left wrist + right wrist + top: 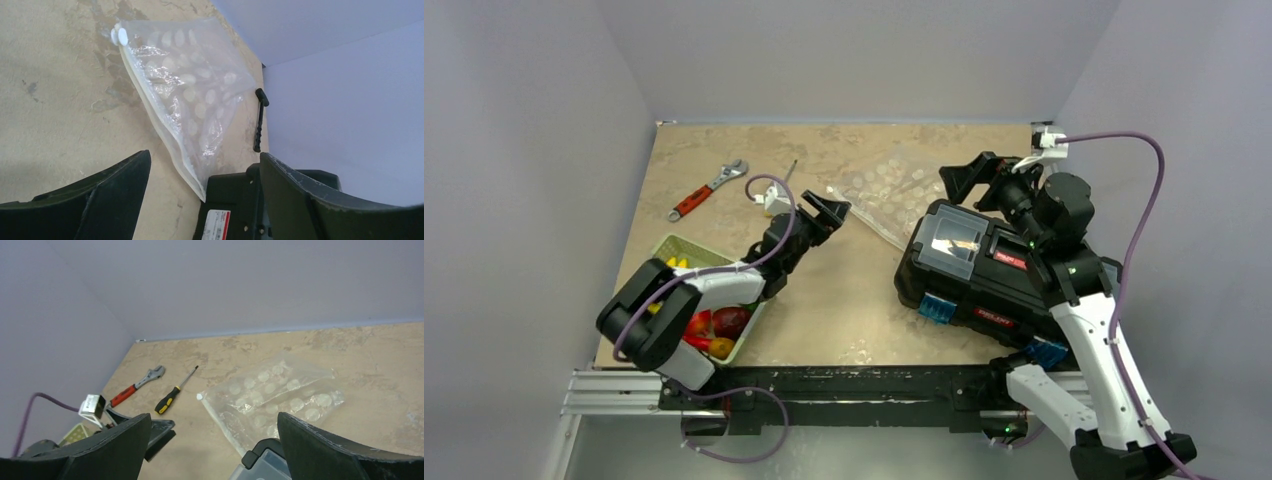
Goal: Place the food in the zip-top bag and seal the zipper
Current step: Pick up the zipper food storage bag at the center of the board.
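1. Top external view: my left gripper [829, 205] hangs over the table with its jaws apart and nothing in them. It points at the zip-top bag [889, 188].
2. My right gripper [969, 175] is wide open and empty too. It is up above the black tool box [984, 265].
3. The bag lies flat near the far edge, well away from the food [714, 325]. The food sits in the green basket [669, 250] by my left arm's base.
4. The bag is thin and floppy. If I pinch both sides at once, the mouth will not open.
5. One bag corner meets the tool box. If I pull, it could catch, or the bag could slide off.
6. The food has a long way to go, so a round piece could drop and roll.
7. My left arm covers much of the basket, so I cannot count the food or find the chilli.
8. The zipper [160, 135] is, I think, the long edge facing my left gripper. I cannot tell if it is shut.
9. I cannot tell if the bag corner lies under the box or just touches it.
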